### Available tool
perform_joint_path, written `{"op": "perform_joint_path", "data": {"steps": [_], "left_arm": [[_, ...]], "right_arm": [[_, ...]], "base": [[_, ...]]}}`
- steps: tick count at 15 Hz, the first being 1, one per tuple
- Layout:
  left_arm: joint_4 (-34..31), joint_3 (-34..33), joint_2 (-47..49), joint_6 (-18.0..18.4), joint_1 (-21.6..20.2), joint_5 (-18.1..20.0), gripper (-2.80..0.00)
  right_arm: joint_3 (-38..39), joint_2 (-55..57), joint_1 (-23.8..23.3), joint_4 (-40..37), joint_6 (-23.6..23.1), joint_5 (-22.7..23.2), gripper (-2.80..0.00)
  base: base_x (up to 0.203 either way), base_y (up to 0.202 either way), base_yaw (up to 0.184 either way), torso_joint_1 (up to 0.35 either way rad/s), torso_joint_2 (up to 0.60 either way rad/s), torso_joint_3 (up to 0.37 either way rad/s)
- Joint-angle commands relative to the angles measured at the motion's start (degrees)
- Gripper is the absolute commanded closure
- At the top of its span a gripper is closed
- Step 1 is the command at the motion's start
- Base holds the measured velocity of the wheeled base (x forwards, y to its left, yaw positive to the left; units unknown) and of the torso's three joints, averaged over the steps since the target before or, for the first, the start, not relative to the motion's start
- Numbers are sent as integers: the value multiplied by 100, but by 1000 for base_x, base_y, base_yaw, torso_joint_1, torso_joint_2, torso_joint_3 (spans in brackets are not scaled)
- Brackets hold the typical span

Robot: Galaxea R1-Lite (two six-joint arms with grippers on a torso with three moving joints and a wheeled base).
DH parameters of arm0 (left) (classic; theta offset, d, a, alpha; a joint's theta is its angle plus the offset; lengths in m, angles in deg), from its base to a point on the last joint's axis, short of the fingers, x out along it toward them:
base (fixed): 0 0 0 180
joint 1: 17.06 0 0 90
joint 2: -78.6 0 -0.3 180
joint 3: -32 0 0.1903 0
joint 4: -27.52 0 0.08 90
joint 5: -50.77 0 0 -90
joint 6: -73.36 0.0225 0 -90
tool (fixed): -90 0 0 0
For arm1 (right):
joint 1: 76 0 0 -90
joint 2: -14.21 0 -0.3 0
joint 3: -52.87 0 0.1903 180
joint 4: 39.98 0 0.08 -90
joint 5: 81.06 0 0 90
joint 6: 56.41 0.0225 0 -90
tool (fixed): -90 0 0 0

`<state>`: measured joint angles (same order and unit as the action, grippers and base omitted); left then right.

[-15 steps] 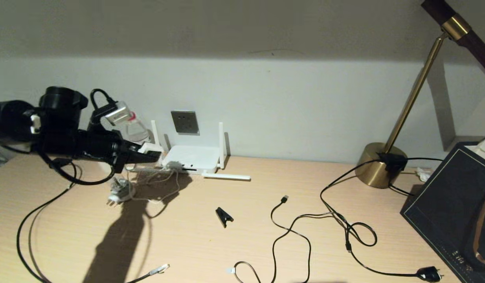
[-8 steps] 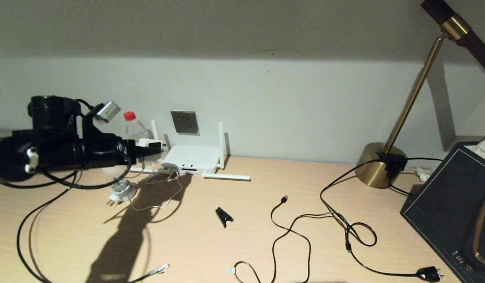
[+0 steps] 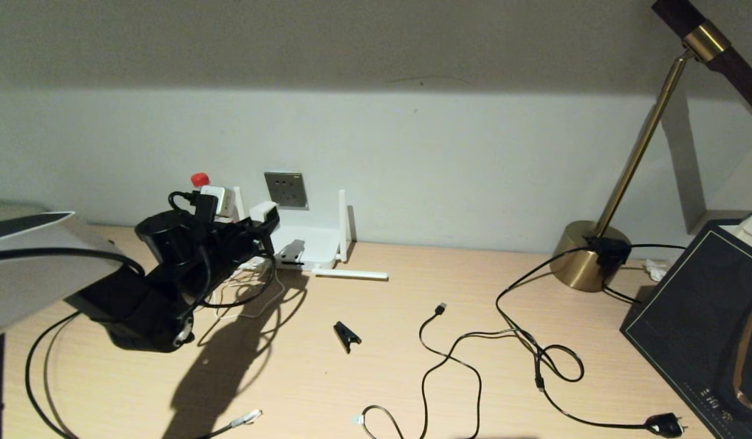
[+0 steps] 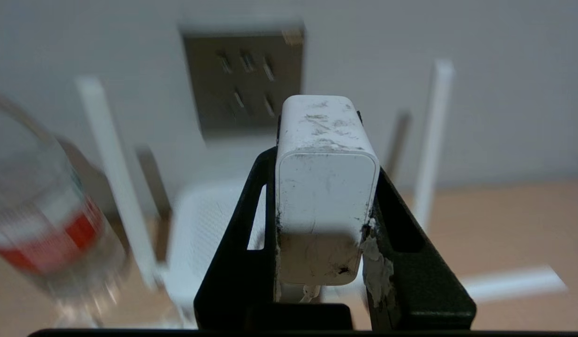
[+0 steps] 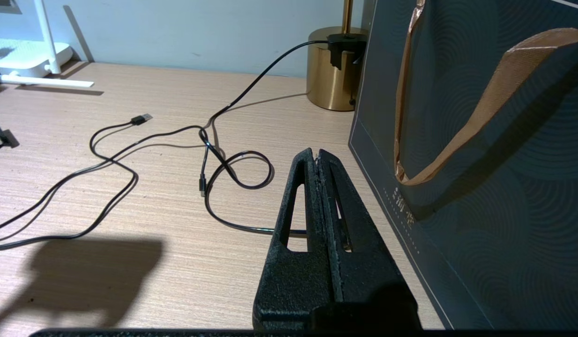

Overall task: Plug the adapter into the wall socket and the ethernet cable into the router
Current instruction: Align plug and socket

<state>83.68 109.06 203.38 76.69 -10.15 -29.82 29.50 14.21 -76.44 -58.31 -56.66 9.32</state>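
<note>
My left gripper (image 3: 263,221) is shut on the adapter (image 3: 264,211), a scuffed white cube (image 4: 324,187) clamped between both black fingers. It hangs above the router (image 3: 309,244), just short of the dark grey wall socket (image 3: 286,189), which shows behind and slightly to one side of the adapter (image 4: 244,84). The adapter's thin white cord (image 3: 254,299) trails to the desk. The ethernet cable's clear connector (image 3: 247,418) lies near the front edge, its black cable (image 3: 31,378) looping left. My right gripper (image 5: 317,154) is shut and empty above the desk beside a dark bag.
A clear bottle with a red cap (image 3: 199,179) stands left of the router's antennas. A black clip (image 3: 347,335), a thin USB cable (image 3: 440,309) and a cord with a black plug (image 3: 665,425) lie mid-desk. A brass lamp base (image 3: 589,256) and dark gift bag (image 3: 699,317) stand right.
My left arm has swung round from pointing along the wall to pointing at it. The adapter moved right, closer to the socket.
</note>
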Motion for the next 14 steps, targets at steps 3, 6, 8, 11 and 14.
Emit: {"op": "perform_joint_path", "data": {"steps": [3, 6, 8, 11, 14], "left_arm": [[707, 1108, 1048, 70, 22, -217, 0], [713, 1219, 1221, 63, 38, -255, 0], [713, 1379, 1293, 63, 23, -271, 0], [713, 1381, 1303, 55, -32, -256, 0], [713, 1484, 1408, 55, -49, -238, 0]], "right_arm": [[202, 0, 0, 6, 7, 5, 0], [202, 0, 0, 6, -2, 6, 0], [202, 0, 0, 6, -2, 5, 0], [202, 0, 0, 6, -2, -3, 0], [202, 0, 0, 6, -2, 6, 0]], "base": [[0, 0, 0, 0, 0, 0], [0, 0, 0, 0, 0, 0], [0, 0, 0, 0, 0, 0], [0, 0, 0, 0, 0, 0], [0, 0, 0, 0, 0, 0]]}}
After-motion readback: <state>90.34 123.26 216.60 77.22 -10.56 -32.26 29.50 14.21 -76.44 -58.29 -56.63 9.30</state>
